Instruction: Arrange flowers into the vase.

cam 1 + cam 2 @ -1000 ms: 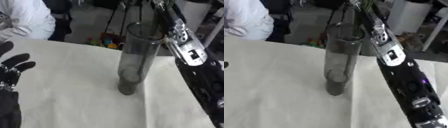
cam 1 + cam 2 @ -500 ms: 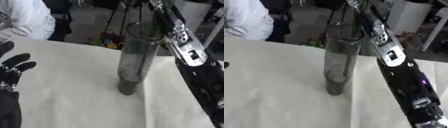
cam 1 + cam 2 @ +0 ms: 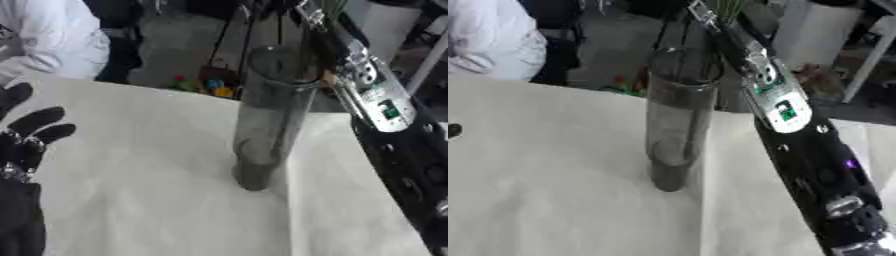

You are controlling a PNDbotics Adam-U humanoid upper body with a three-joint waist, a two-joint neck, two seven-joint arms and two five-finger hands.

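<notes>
A tall vase [image 3: 267,120] of smoky clear glass stands upright on the worktop [image 3: 149,165], a little to the 1 o'clock side of the middle of the left eye view. Its round base rests on the pale cloth that covers the worktop, and its open rim rises above the far edge of the cloth, in front of the dark floor behind. A thin dark stem can be made out inside the glass.

The right arm [image 3: 798,135] comes in from 5 o'clock and stretches up toward 12 o'clock, passing just beside the vase on its 3 o'clock side; its black shell carries a silver plate with a small green mark. The right hand itself is cut off by the top edge, so I cannot tell whether its fingers are open or closed. At that edge, thin green stems [image 3: 730,8] show beside the end of the arm, above and just to the 2 o'clock side of the vase rim; how they are held is hidden.

The left hand [image 3: 24,145] rests at 9 o'clock in the left eye view, well apart from the vase, with its black fingers straight and spread, pointing toward 3 o'clock, holding nothing.

Beyond the worktop at 11 o'clock a few small coloured things [image 3: 206,86] lie on the floor.
</notes>
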